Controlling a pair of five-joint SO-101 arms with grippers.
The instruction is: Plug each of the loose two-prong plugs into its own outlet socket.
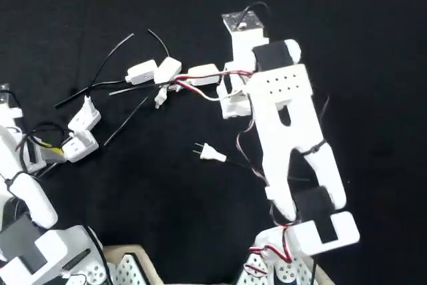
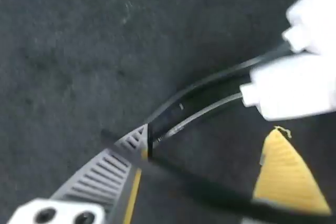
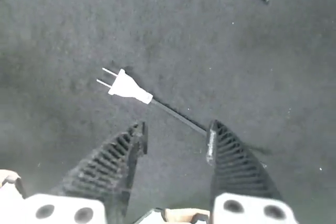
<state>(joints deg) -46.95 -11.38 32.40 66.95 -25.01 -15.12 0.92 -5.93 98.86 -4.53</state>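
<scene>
Right gripper (image 3: 176, 129): jaws spread (nothing held).
Two-prong plug (image 3: 126, 86): just ahead of the fingertips, prongs pointing away.
Left gripper (image 2: 210, 132): jaws wide, black cord (image 2: 189, 98) across the gap.

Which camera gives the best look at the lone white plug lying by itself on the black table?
The right wrist view: the plug lies close, both prongs and its black cord plain. The high view shows it far off, beside the arm. The left wrist view faces other white pieces.

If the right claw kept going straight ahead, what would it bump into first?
Most likely the black cord of the loose white plug, lying just ahead of the right gripper, whose fingers are open; depth is unclear.
</scene>
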